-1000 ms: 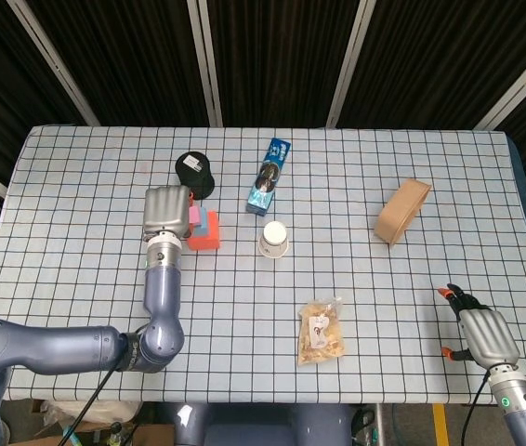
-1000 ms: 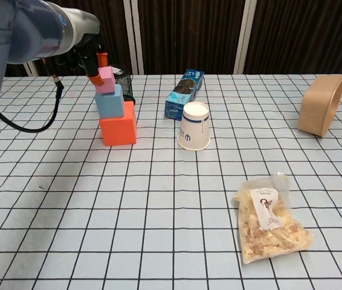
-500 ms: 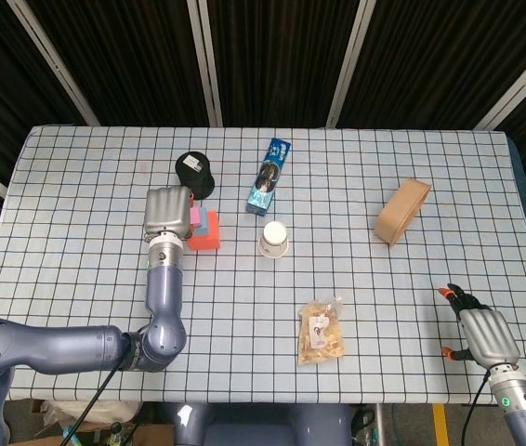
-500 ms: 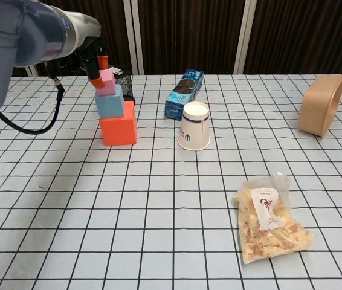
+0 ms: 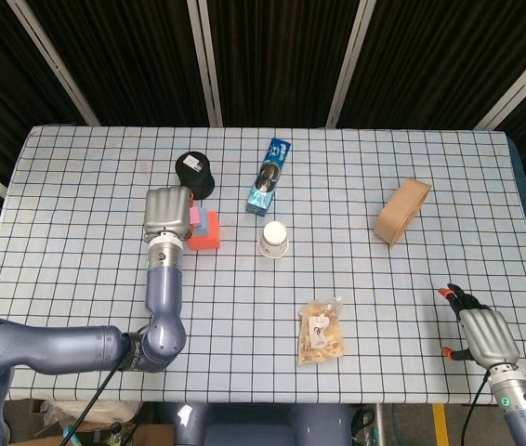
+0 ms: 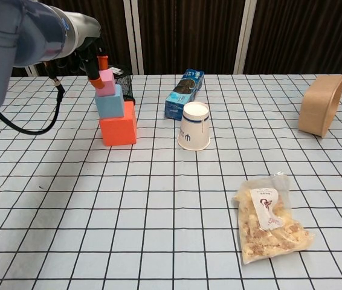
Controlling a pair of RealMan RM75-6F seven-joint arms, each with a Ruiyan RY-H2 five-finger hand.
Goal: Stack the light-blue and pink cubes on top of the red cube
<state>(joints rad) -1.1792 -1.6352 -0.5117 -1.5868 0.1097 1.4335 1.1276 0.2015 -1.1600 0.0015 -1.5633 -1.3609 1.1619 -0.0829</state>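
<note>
Head view
Landmark: solid red cube (image 5: pixel 209 239) on the checked tabletop (image 5: pixel 77 186).
Stack: light-blue cube (image 5: pixel 209 223) sits on the red cube; small pink cube (image 5: pixel 193 215) lies above it, half hidden.
Left hand (image 5: pixel 168 213): just left of the stack; fingers hidden from here.
Right hand (image 5: pixel 486 337): far from the red cube, at the near right edge; fingers wide open, grasping nothing.
Containers: white paper cup (image 5: pixel 273 238) just right of the red cube, upturned; tan box (image 5: pixel 401 211) well right, contents cannot tell.

Chest view
Stack: red cube (image 6: pixel 118 125), light-blue cube (image 6: pixel 110 101), pink cube (image 6: pixel 106 81), tilted on top.
Left hand, fingers (image 6: pixel 102 61): orange tips touching the pink cube, apparently pinching it.
Progress: both cubes placed, judging by position; letting go and withdrawing remain.
Containers: clear snack bag (image 6: pixel 270 220), near right of the red cube, full of pale pieces.
</note>
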